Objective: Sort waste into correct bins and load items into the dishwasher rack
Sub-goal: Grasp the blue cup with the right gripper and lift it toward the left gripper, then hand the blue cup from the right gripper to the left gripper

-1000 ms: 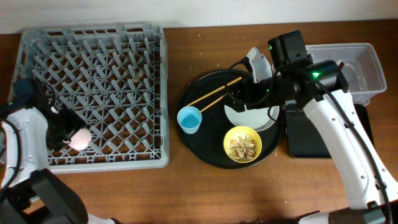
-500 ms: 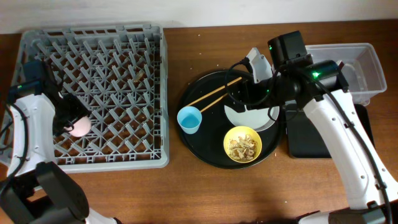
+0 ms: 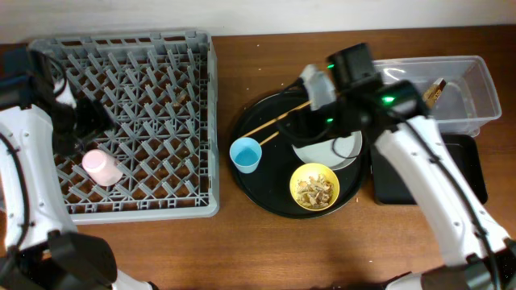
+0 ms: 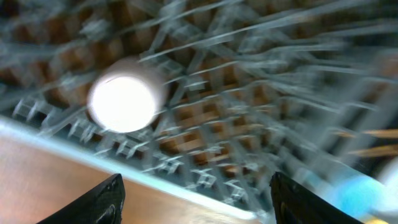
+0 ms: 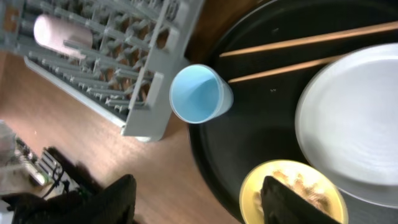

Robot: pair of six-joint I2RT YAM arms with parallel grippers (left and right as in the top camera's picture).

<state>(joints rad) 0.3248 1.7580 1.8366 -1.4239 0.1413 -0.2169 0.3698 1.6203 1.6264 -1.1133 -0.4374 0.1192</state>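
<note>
The pink cup [image 3: 102, 167] lies on its side in the grey dishwasher rack [image 3: 161, 48]; it is a blurred pale shape in the left wrist view [image 4: 124, 99]. My left gripper [image 3: 87, 122] [image 4: 196, 199] is open and empty above the rack, behind the cup. My right gripper [image 3: 310, 125] [image 5: 196, 202] is open and empty over the round black tray [image 3: 258, 189]. That tray holds the blue cup [image 3: 245, 154] [image 5: 199, 93], chopsticks [image 3: 278, 121] [image 5: 298, 43], plate [image 3: 326, 149] [image 5: 354, 118] and yellow bowl [image 3: 314, 186] [image 5: 292, 193] with food scraps. A gold-brown wrapper [image 3: 435, 89] lies in the clear tub [image 3: 480, 76]. I see no tissue.
The shallow black rectangular tray [image 3: 468, 173] lies in front of the clear tub at the right. The rack's near corner [image 5: 143, 93] stands close to the blue cup. Small crumbs dot the wood between rack and round tray.
My left gripper let go of the pink cup and drew back toward the rack's far side; the cup stays in the rack. My right arm shifted left, uncovering the wrapper in the tub.
</note>
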